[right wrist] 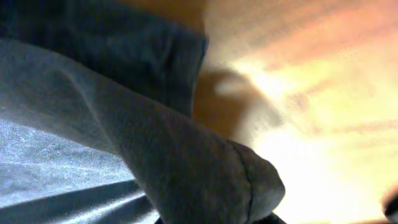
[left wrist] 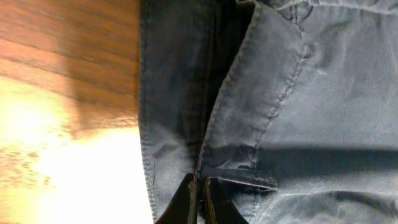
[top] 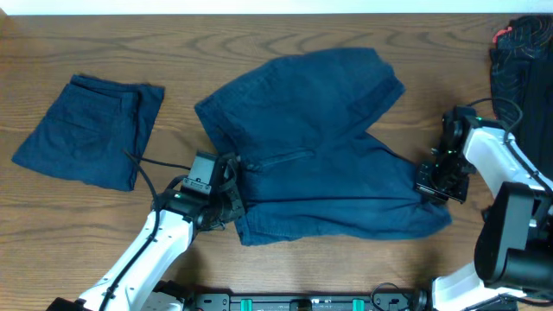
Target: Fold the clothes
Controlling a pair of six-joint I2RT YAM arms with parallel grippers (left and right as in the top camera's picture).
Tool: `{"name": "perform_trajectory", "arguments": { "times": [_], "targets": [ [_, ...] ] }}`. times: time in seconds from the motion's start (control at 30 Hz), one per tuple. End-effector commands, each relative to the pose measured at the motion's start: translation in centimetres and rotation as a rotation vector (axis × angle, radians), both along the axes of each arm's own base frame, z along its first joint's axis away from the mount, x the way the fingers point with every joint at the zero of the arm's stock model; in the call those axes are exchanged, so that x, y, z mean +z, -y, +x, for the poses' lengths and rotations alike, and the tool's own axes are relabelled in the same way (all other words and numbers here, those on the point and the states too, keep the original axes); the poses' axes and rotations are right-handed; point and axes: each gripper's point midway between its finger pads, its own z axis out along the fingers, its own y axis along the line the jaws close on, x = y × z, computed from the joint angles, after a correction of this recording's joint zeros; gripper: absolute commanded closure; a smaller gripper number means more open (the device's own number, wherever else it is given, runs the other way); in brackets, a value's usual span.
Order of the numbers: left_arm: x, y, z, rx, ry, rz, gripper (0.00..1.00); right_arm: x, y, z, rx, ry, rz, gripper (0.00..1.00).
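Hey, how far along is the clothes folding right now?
Done: the folded shorts lie at far left. In hand: the left gripper and right gripper are shut on opposite edges of the spread shorts. Left: folding that pair.

I'm finding bare table (top: 173,34) along the far edge and between the folded shorts (top: 91,130) and the spread shorts (top: 320,155); a black object (top: 523,60) is blocking the far right corner.
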Motion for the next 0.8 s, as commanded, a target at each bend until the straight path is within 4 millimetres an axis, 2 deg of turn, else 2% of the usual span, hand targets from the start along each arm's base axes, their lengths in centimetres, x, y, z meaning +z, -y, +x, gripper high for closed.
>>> {"name": "perform_trajectory", "arguments": {
  "times": [0.0,0.17,0.37,0.4,0.47,0.57,0.6,0.67,0.73,0.77],
  "targets": [
    [-0.4,-0.5,-0.5,-0.022,-0.012,0.047,0.94,0.7,2.2,-0.8,-0.020,-0.022,-0.113,0.99],
    [-1.0,-2.2,-2.8,-0.020,-0.105,0.127,0.94,0.7,0.6,-0.9,0.028,-0.024,-0.038,0.99],
    [0.9,-2.0,-1.6,-0.036,-0.030,0.119,0.94,0.6,0.6,0.0,0.032,0.014,-0.042,0.99],
    [1.2,-2.0,-1.4,-0.035,-0.016,0.116,0.91,0.5,0.7,0.4,0.029,0.030,-0.046,0.99],
    [1.4,-2.0,-1.3,-0.034,-0.007,0.112,0.60,0.4,0.8,1.1,0.026,0.061,-0.046,0.98],
    [1.5,-1.3,-2.2,-0.050,-0.044,0.070,0.57,0.4,0.7,1.1,0.026,0.062,-0.040,0.98],
    [1.6,-0.7,-2.9,-0.064,-0.074,0.031,0.53,0.4,0.7,1.0,0.031,0.059,-0.038,0.97],
    [1.8,0.4,-4.2,-0.087,-0.130,-0.038,0.50,0.4,0.7,1.0,0.033,0.057,-0.038,0.91],
    [2.2,1.2,-5.3,-0.104,-0.180,-0.097,0.49,0.4,0.7,1.1,0.032,0.060,-0.038,0.65],
    [2.3,1.4,-5.7,-0.109,-0.199,-0.114,0.48,0.4,0.7,1.1,0.032,0.062,-0.039,0.61]
  ]
}}
